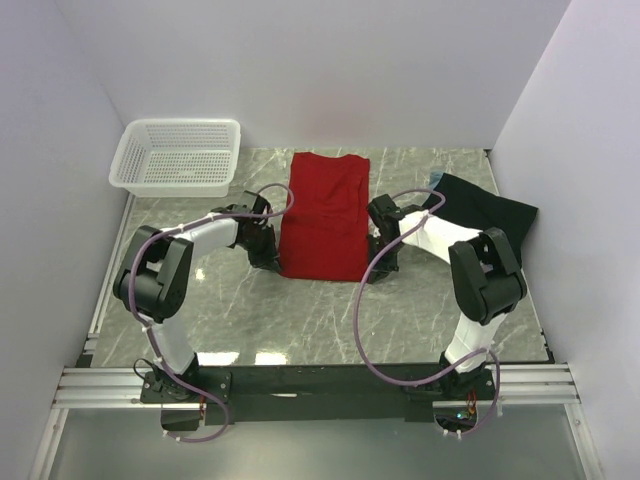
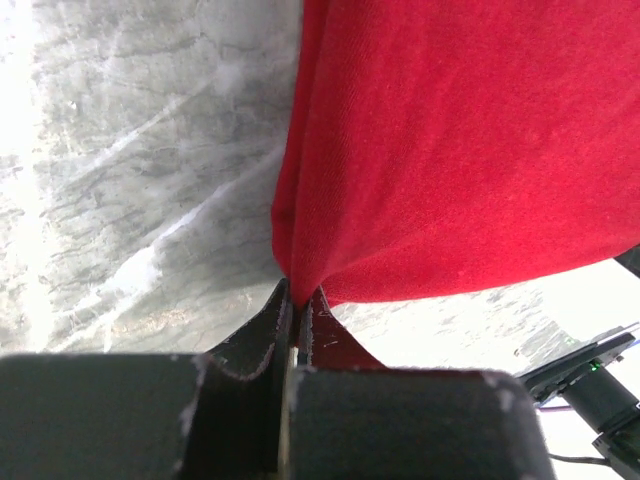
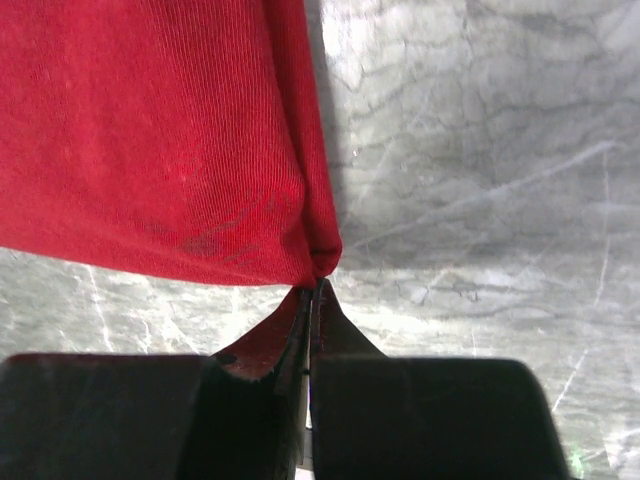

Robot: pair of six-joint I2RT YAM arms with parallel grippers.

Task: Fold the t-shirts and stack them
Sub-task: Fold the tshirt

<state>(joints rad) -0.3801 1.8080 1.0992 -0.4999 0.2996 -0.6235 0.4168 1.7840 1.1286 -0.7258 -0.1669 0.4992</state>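
Observation:
A bright red t-shirt (image 1: 324,214) lies as a long folded rectangle in the middle of the marble table (image 1: 300,320). My left gripper (image 1: 270,262) is shut on the shirt's near left corner (image 2: 292,272); the cloth is pinched between its fingertips. At the near right corner (image 3: 322,262) my right gripper (image 1: 378,268) is shut on the red cloth too. A black t-shirt (image 1: 486,210) lies flat at the right, partly under my right arm. A light blue edge (image 1: 437,179) peeks out at its far left.
A white mesh basket (image 1: 178,155) stands at the far left corner of the table. White walls close in the left, far and right sides. Purple cables loop from both arms over the near half of the table.

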